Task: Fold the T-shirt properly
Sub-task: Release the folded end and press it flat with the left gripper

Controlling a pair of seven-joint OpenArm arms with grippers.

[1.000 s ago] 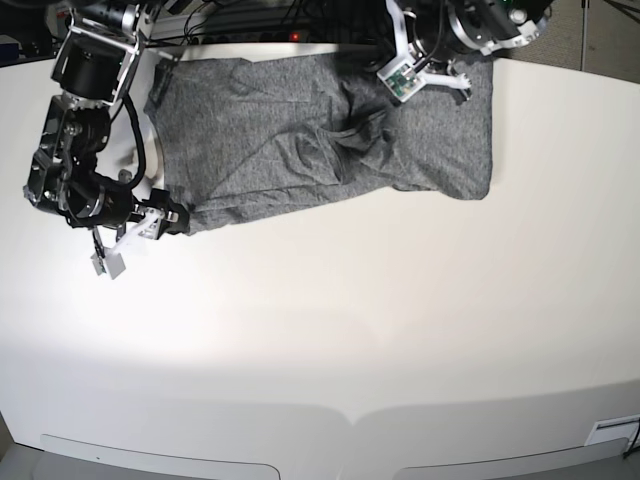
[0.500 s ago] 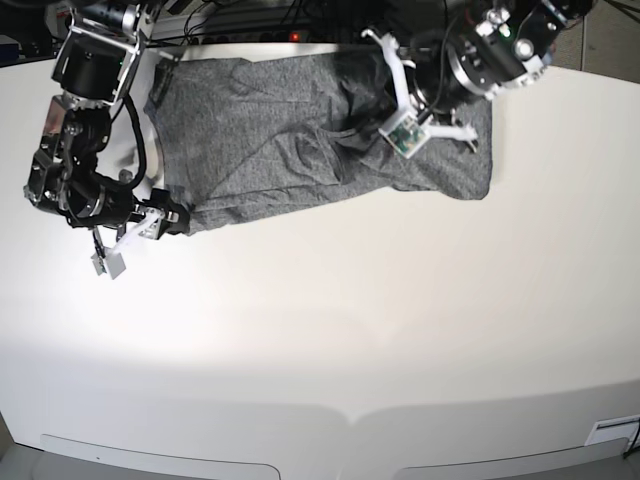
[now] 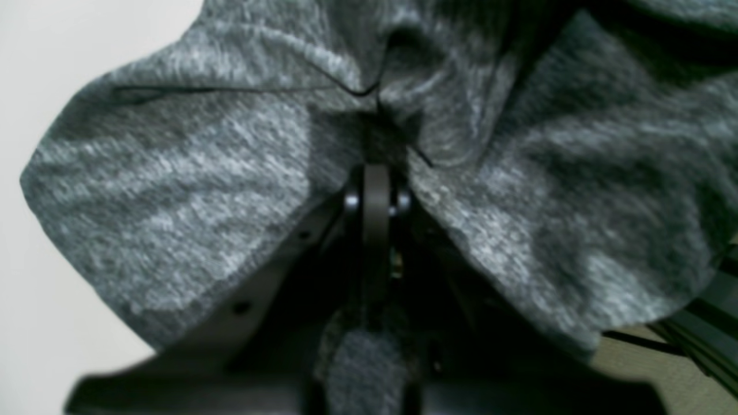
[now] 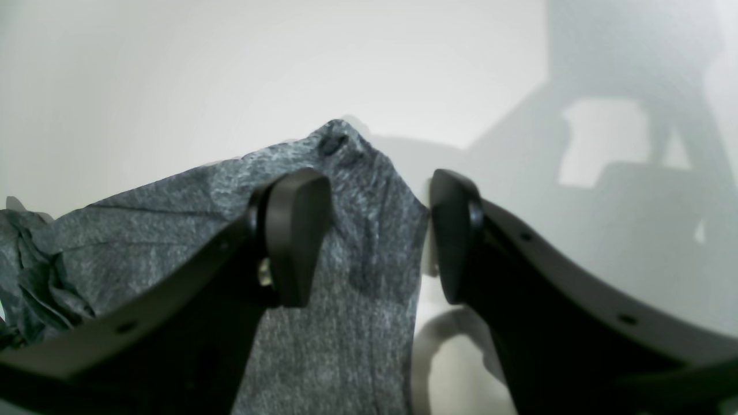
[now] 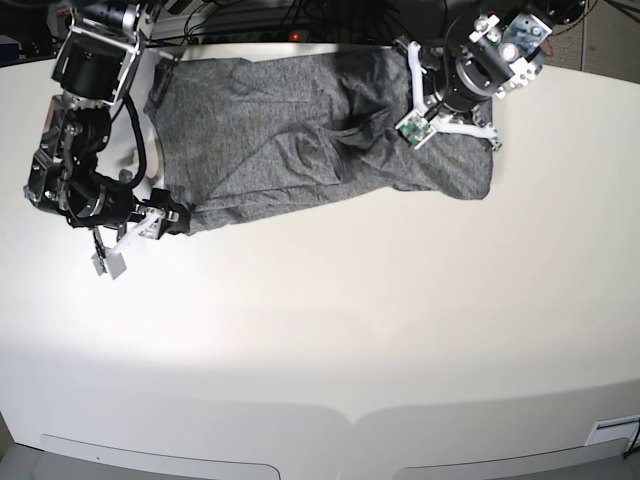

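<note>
The charcoal-grey T-shirt (image 5: pixel 300 130) lies crumpled across the back of the white table (image 5: pixel 350 330). My left gripper (image 5: pixel 455 115) hovers over the shirt's right part. In the left wrist view the left gripper (image 3: pixel 376 173) is shut and empty above the T-shirt (image 3: pixel 202 202), which lies on the table beneath it. My right gripper (image 5: pixel 178 220) sits at the shirt's front-left corner. In the right wrist view the right gripper (image 4: pixel 375 242) is open. That corner of the T-shirt (image 4: pixel 357 300) lies between and under its fingers (image 4: pixel 294 230).
Cables and dark equipment (image 5: pixel 290 20) run along the table's back edge, just behind the shirt. The right arm's black links (image 5: pixel 75 150) stand at the table's left side. Bare white tabletop stretches from the shirt down to the front edge (image 5: pixel 350 415).
The left arm swung forward and then to the right over the shirt's right half, holding nothing. The right arm and its open jaws stayed still.
</note>
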